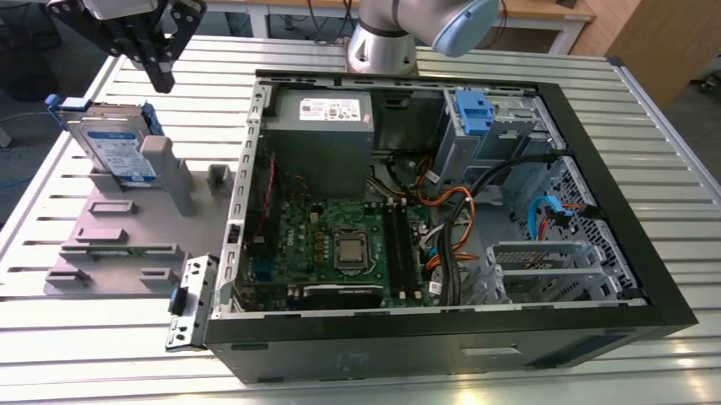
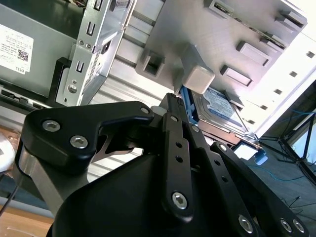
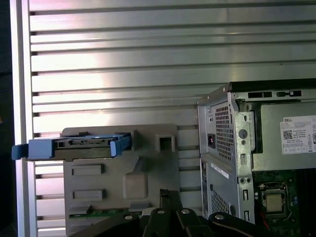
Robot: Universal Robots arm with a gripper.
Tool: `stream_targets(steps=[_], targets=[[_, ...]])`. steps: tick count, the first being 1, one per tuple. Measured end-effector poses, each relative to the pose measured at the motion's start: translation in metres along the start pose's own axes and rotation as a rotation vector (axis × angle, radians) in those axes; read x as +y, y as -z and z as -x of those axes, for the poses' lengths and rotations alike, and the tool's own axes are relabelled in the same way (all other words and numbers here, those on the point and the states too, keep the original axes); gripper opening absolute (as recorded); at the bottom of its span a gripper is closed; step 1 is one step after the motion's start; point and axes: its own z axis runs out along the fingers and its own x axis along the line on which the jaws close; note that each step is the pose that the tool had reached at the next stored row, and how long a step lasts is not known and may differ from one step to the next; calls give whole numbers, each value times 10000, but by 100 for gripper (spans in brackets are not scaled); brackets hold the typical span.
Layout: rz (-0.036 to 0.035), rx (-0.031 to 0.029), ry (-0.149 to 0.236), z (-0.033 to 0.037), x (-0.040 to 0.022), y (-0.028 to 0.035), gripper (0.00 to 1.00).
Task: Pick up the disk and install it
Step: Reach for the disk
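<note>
The disk [image 1: 117, 150], a silver drive with a white-and-blue label in a blue carrier, stands on edge in a grey holder block [image 1: 113, 245] at the exterior view's left, beside the open computer case [image 1: 631, 253]. My black gripper [image 1: 164, 83] hangs above and slightly behind the disk, apart from it, fingers shut together with nothing between them. In the first wrist view the disk [image 3: 81, 146] appears edge-on at the holder's far end, away from the fingertips [image 3: 167, 196]. In the second wrist view the disk [image 2: 219, 106] lies just beyond the fingers [image 2: 174, 111].
Inside the case sit a grey power supply [image 1: 321, 118], a green motherboard [image 1: 338, 245] and a grey drive cage with a blue latch [image 1: 474, 114]. The arm's base [image 1: 383, 42] stands behind the case. Everything rests on a slatted metal table [image 1: 67, 337].
</note>
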Motion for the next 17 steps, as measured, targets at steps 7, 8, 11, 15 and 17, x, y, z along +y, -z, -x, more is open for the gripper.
stream_targets(steps=[7, 8, 11, 15, 17], targets=[[0, 0, 0, -30, -2, 0, 11], [0, -1, 0, -32, -2, 0, 11], [0, 0, 0, -47, -3, 1, 11], [0, 0, 0, -65, -5, 1, 11], [0, 0, -1, -72, -5, 1, 11]])
